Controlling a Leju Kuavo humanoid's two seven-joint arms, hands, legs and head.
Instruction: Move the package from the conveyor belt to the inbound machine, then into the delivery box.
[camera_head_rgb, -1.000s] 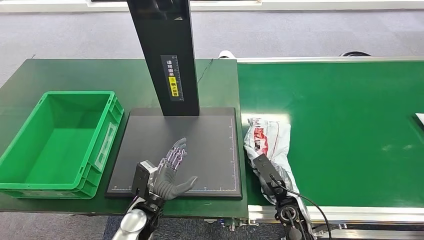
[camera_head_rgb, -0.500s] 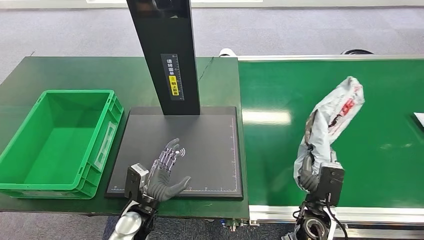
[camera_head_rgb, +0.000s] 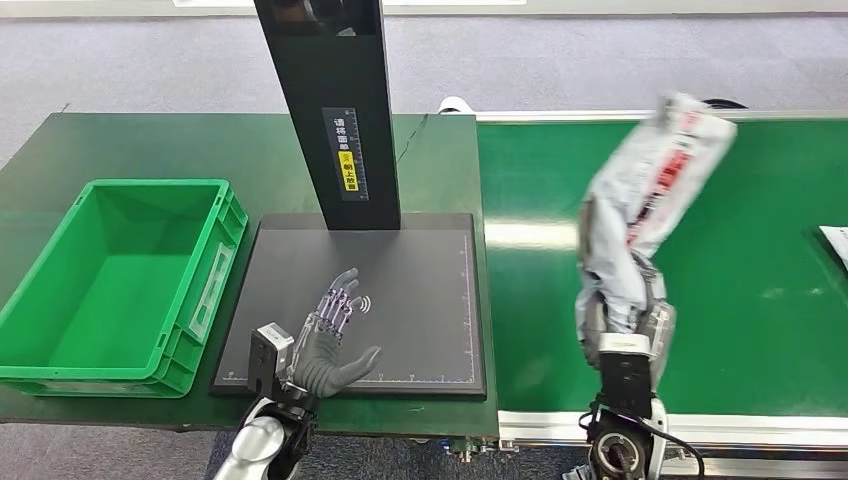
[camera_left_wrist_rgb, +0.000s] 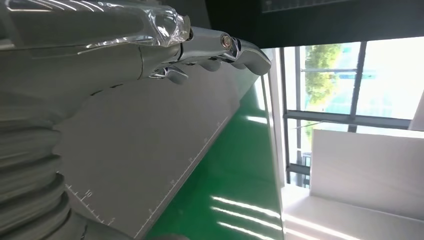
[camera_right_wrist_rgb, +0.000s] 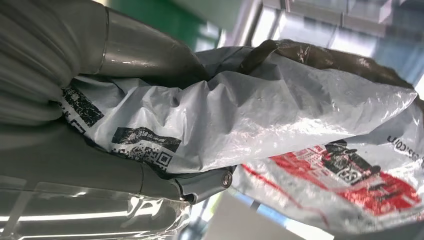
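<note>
Head view: I see the package (camera_head_rgb: 655, 180), a grey plastic mailer, raised above the conveyor belt (camera_head_rgb: 740, 300), its lower end gripped in my right hand (camera_head_rgb: 622, 315). Left hand (camera_head_rgb: 325, 350) empty, fingers spread, over the inbound machine's black plate (camera_head_rgb: 420, 290).
Right wrist view: fingers (camera_right_wrist_rgb: 150, 182) clamp the mailer's crumpled end.

Dark green table (camera_head_rgb: 150, 150), set just left of the belt line on grey carpeted floor (camera_head_rgb: 600, 60). White flat item (camera_head_rgb: 835, 240) at the far right edge of the head view, cut off by the frame (possibly a sheet or another parcel; too little shows to tell). In the left wrist view: tall window (camera_left_wrist_rgb: 350, 75) with green trees beyond, and a white panel or wall (camera_left_wrist_rgb: 365, 170) just beside it.
</note>
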